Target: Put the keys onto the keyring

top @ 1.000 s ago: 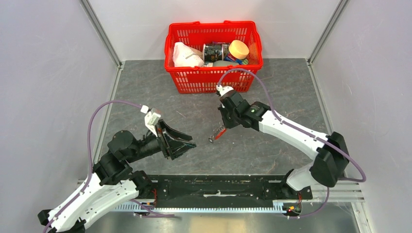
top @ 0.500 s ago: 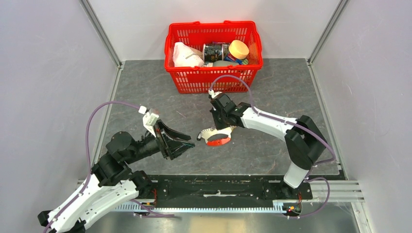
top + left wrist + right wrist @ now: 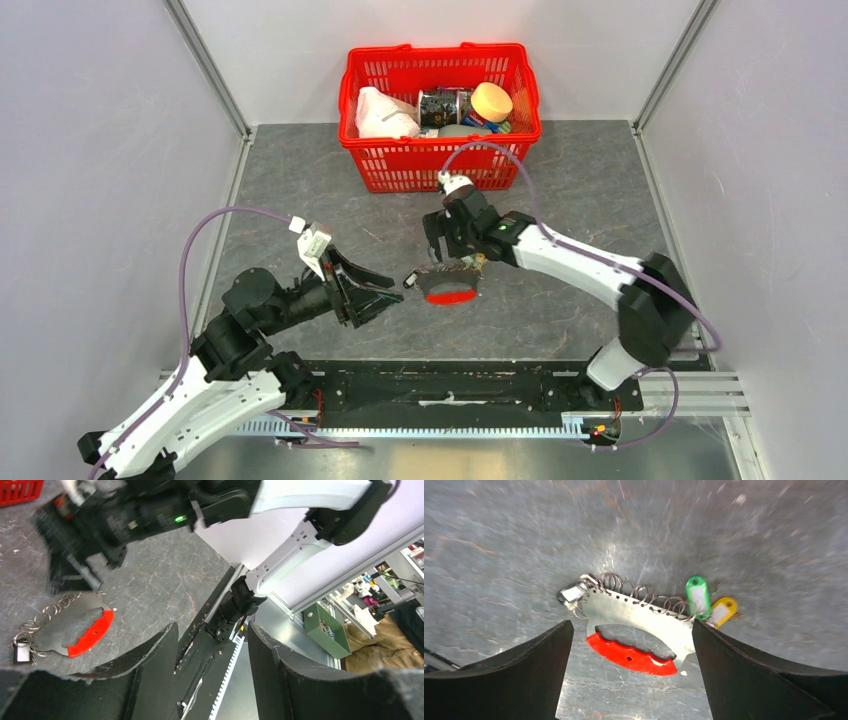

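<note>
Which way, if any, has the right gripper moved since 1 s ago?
Yes: the right gripper has shifted slightly left, now nearer the red basket's middle.

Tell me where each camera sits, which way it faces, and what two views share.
Top external: fixed above and behind, looking down at the table; the left arm, right arm, left gripper and right gripper show, both open.
Left wrist: on the left arm, looking low across the table toward the right arm; its own two fingers fill the bottom.
Right wrist: looking almost straight down on the keyring; its fingers in both lower corners.
Shared: all three views show the keyring's red grip.
</note>
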